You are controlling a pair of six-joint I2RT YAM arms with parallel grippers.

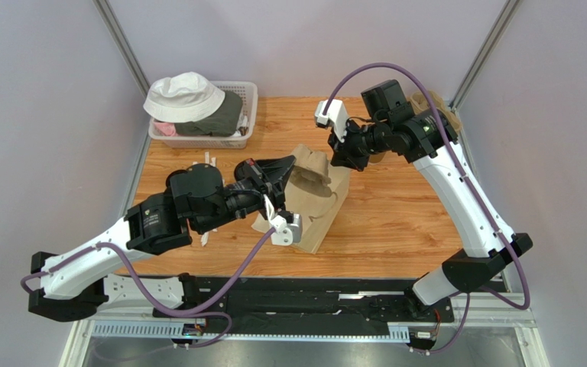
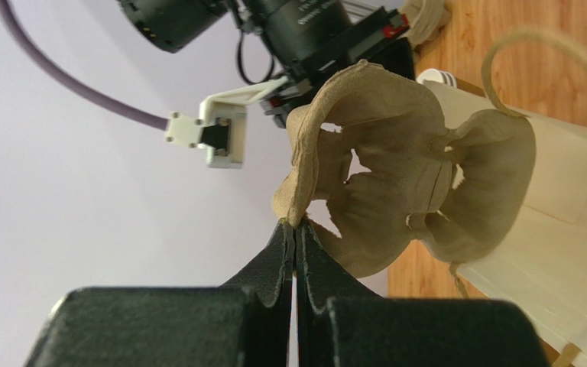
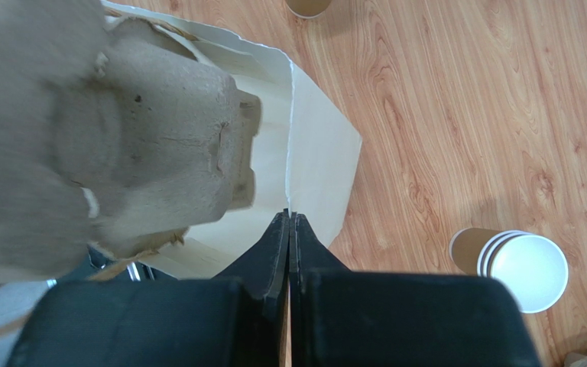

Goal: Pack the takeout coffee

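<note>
The lidded takeout coffee shows partly behind my left arm in the top view. My left gripper is shut on the rim of the moulded pulp cup tray and holds it tilted at the open mouth of the brown paper bag. My right gripper is shut on the bag's rim at its far side. The tray fills the left of the right wrist view, partly over the bag's opening.
A stack of open lidless paper cups stands on the wood right of the bag; another cup shows at the top edge. A white basket with hats sits at the back left. Small white packets lie near it.
</note>
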